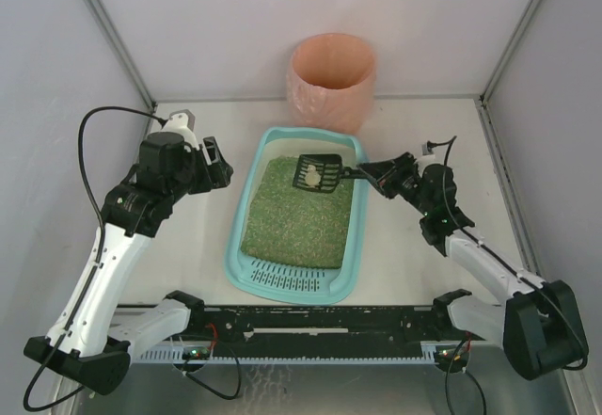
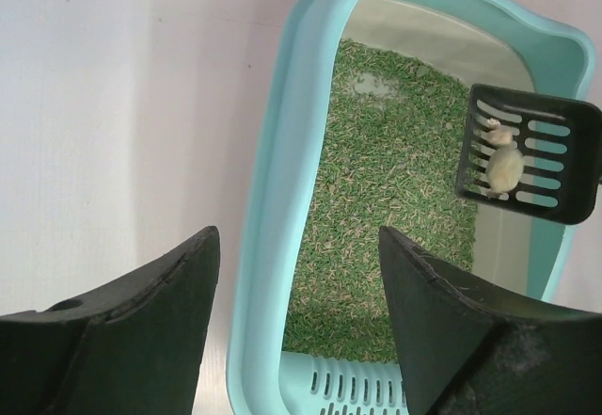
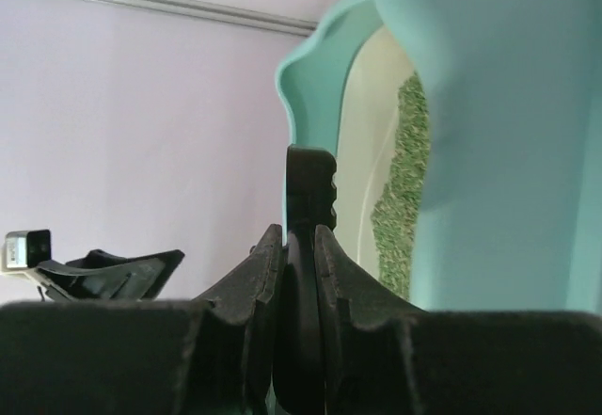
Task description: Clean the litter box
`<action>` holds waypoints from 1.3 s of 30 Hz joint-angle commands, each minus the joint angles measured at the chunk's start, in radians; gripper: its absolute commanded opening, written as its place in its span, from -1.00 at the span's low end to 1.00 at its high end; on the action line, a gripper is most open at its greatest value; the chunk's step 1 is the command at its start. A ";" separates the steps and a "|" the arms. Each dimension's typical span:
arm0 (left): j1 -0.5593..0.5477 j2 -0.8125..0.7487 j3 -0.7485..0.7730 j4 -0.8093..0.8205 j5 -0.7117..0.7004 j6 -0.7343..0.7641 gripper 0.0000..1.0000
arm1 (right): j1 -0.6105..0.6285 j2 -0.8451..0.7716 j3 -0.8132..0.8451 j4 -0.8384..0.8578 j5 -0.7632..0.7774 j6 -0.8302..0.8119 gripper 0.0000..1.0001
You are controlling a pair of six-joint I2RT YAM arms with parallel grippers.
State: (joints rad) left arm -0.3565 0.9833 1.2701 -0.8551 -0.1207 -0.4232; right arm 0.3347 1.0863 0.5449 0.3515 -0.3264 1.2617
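Note:
The teal litter box (image 1: 246, 189) lies in the middle of the table, filled with green granules, its slotted grate (image 1: 292, 275) at the near end. A black slotted scoop (image 1: 318, 173) hovers over the far end of the box with a pale clump (image 2: 504, 167) on it. My right gripper (image 1: 373, 171) is shut on the scoop's handle (image 3: 303, 274), just right of the box's far rim. My left gripper (image 1: 223, 163) stands open to the left of the litter box (image 2: 273, 199), holding nothing.
A round pink-orange bin (image 1: 331, 81) stands behind the litter box against the back wall. White walls close in the table on the left, right and back. Cables trail from both arms.

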 commanded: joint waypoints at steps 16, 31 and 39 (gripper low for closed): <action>0.009 -0.014 -0.005 0.034 0.015 0.015 0.45 | 0.036 0.125 0.147 0.116 -0.076 0.004 -1.00; 0.009 -0.068 -0.057 0.077 0.061 0.021 0.46 | -0.042 0.195 0.662 -0.316 0.218 -0.034 -1.00; 0.010 -0.106 -0.072 0.078 0.045 0.041 0.47 | -0.074 0.388 0.947 -0.280 0.374 -0.108 -1.00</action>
State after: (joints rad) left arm -0.3534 0.9100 1.2228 -0.8234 -0.0761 -0.4129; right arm 0.2787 1.3949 1.3621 0.0536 -0.0639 1.2213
